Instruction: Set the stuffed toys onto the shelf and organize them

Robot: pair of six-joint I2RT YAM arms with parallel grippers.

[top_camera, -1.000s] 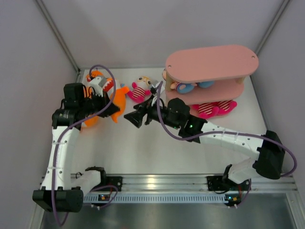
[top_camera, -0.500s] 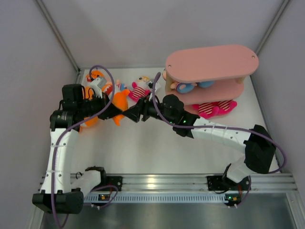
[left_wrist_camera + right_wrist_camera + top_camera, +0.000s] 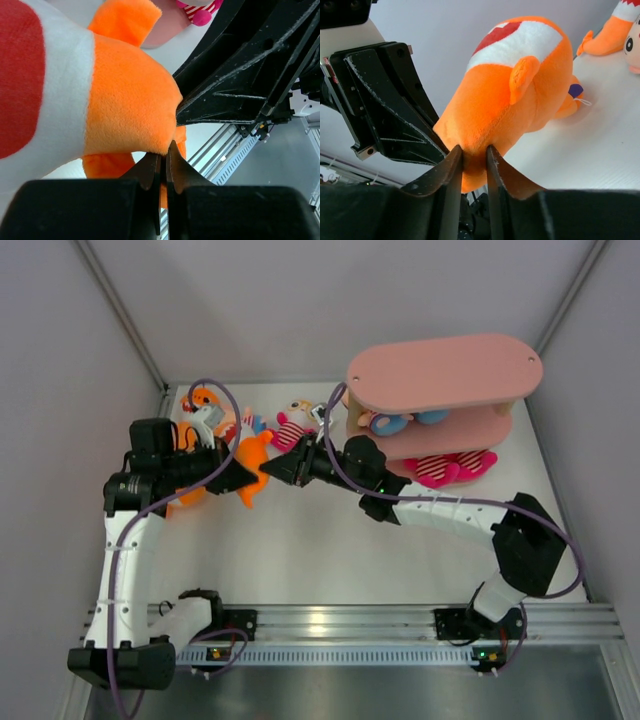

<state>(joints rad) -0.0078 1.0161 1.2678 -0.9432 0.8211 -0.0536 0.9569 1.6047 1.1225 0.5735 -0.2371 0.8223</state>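
An orange shark plush (image 3: 251,454) (image 3: 125,95) (image 3: 520,90) with a white and red mouth hangs between both arms at the back left of the table. My left gripper (image 3: 238,478) (image 3: 164,159) is shut, pinching a fold of its orange fabric. My right gripper (image 3: 276,468) (image 3: 474,151) faces it from the right, its jaws pressed onto the plush's narrow end. A second orange shark (image 3: 203,400) (image 3: 607,37) lies behind. A pink-white striped doll (image 3: 291,430) lies beside the pink shelf (image 3: 445,370). Blue dolls (image 3: 400,423) sit on the middle tier and a striped doll (image 3: 450,468) on the bottom tier.
More orange plush (image 3: 187,494) shows under the left arm. Grey walls close in the table on three sides. A metal rail (image 3: 330,620) with the arm bases runs along the near edge. The two grippers stand almost tip to tip.
My right gripper moved left to the held shark and closed its jaws on the narrow end. The left gripper kept its pinch and barely moved.
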